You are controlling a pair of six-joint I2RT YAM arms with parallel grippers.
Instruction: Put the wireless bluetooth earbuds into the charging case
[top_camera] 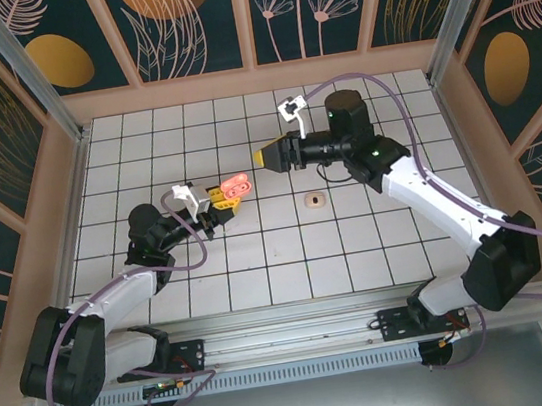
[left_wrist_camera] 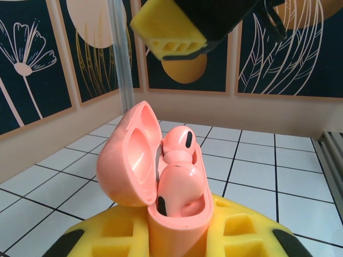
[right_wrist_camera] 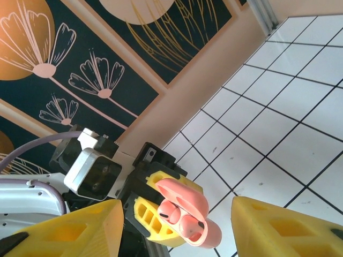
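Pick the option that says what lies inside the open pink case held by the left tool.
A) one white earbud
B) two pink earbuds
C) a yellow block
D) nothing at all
B: the left wrist view shows two pink earbuds seated side by side in the pink case, its lid hinged open, which the left tool grips from below.

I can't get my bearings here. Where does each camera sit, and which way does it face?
Top external: fixed above and behind the arms, looking down on the tiled table; both arms show, with the left claw and right claw.
Left wrist: on the left arm, looking along its yellow fingers at the open pink case clamped between them, earbuds inside.
Right wrist: on the right arm, looking between its spread fingers toward the left claw.
Shared: all three see the pink case.
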